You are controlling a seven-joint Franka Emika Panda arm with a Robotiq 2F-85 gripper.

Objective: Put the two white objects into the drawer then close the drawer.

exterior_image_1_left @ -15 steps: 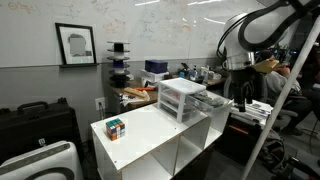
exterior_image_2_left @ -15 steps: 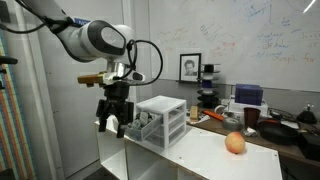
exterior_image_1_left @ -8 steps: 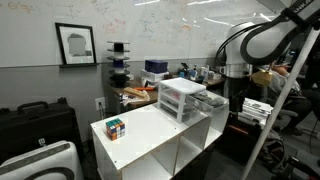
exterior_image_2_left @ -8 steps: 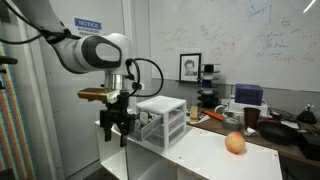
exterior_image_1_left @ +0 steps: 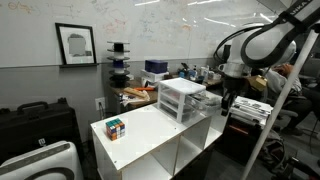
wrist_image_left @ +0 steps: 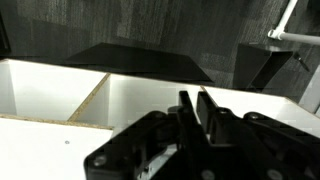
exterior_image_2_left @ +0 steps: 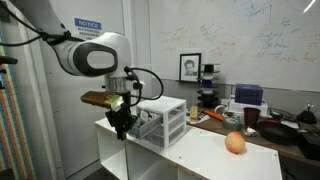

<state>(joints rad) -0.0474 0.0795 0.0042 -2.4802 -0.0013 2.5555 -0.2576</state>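
Drawer (exterior_image_1_left: 207, 100) looks pulled out of the drawer unit (exterior_image_1_left: 182, 97) toward the arm (exterior_image_1_left: 262, 40) | fingers (wrist_image_left: 187, 112) together just in front of it, nothing visibly pinched | white objects: can't spot them | tip: push square and slow so unit won't skid on table (exterior_image_1_left: 150, 130)

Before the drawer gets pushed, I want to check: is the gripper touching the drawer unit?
Cannot tell. In both exterior views the gripper overlaps the drawer unit at its front, hiding any gap; the wrist view misses it.
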